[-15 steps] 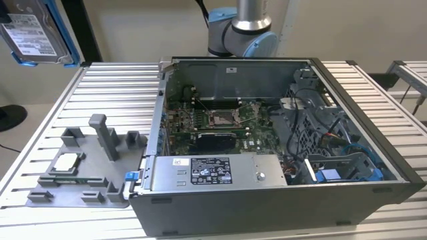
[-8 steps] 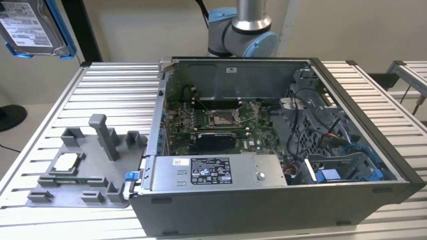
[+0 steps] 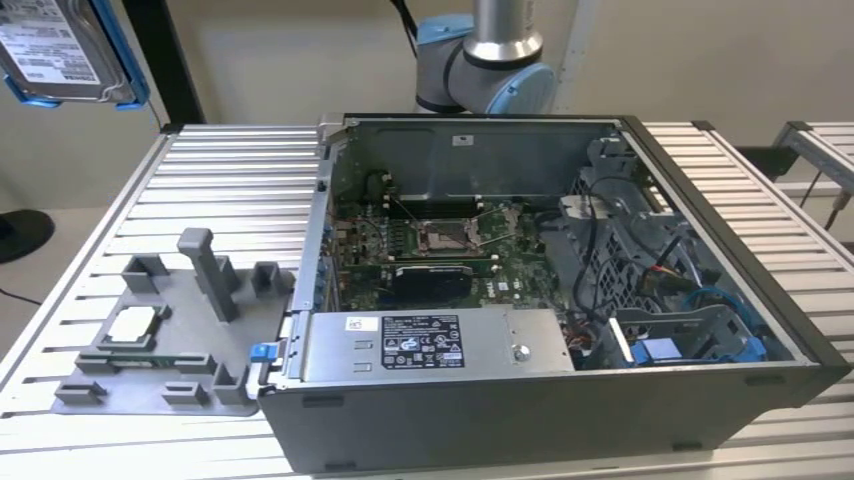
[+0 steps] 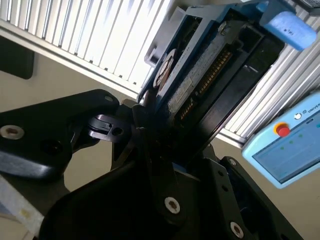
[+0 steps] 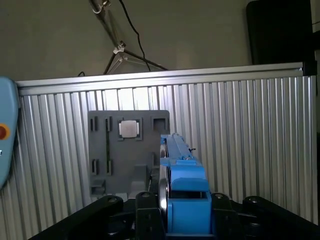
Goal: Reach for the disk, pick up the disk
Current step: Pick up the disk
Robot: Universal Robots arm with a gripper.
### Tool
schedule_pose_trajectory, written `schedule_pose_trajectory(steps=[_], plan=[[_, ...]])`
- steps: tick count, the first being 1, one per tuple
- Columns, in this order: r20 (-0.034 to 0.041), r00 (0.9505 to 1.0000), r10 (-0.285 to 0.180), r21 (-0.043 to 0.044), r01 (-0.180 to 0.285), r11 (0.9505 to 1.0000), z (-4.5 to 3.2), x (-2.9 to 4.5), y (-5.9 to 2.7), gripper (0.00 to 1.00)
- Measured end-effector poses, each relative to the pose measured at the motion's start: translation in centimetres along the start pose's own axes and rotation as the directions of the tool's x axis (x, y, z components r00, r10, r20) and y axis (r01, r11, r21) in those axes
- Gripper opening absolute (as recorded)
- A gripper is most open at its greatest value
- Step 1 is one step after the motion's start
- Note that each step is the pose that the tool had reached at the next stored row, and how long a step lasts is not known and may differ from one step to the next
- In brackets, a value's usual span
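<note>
Above the table [image 3: 227,180] | tool [image 5: 182,202] clamps disk [image 3: 60,45] | silver, white label, blue rails

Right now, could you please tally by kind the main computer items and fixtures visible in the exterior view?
Hard drive, clamped in the end effector: 1
Open computer case: 1
Motherboard: 1
Power supply: 1
Grey fixture tray: 1
Processor chip on the tray: 1
Total: 6
</note>
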State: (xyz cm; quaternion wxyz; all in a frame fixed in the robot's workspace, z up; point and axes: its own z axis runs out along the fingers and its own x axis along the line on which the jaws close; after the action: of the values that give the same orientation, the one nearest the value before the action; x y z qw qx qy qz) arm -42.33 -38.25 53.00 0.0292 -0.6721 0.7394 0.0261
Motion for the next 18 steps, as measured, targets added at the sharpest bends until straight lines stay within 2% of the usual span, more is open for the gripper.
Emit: schedule_pose_trajectory(steps=[3,18], plan=[[-0.0001,1.0,0.0,-0.0002,0.0,1.0,0.16,-0.05,-0.69,0.0],[0.0,1.0,-0.002,-0.0003,0.002,1.0,0.48,-0.68,-7.51,0.0]])
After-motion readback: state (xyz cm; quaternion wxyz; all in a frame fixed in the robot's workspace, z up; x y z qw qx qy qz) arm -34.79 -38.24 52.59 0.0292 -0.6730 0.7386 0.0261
